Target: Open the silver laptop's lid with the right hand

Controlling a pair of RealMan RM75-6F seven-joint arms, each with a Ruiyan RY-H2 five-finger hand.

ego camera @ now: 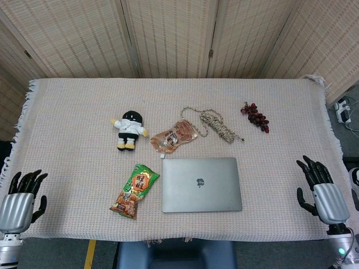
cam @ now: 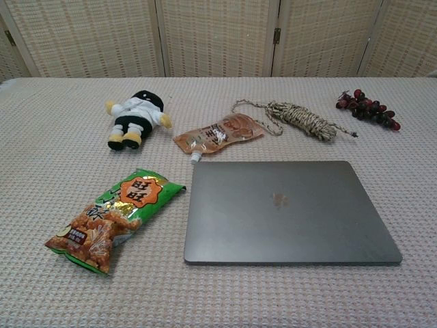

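cloth-covered table, laptop, snack bag, rope

The laptop looks like matt, smooth grey metal. A rough woven cloth covers the table, fringed at its edges. The snack bag and pouch are glossy plastic — the rope coarse twisted fibre.

Snack bag, plush doll, sauce pouch, rope bundle, grapes on cloth.

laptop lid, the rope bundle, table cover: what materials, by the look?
Laptop: likely metal with a matte grey finish; even, soft sheen, faint logo. Rope bundle: seemingly twisted natural fibre, mottled tan and fuzzy. Table cover: woven textile, pale, waffle-like texture, fringed at its edge in the head view.
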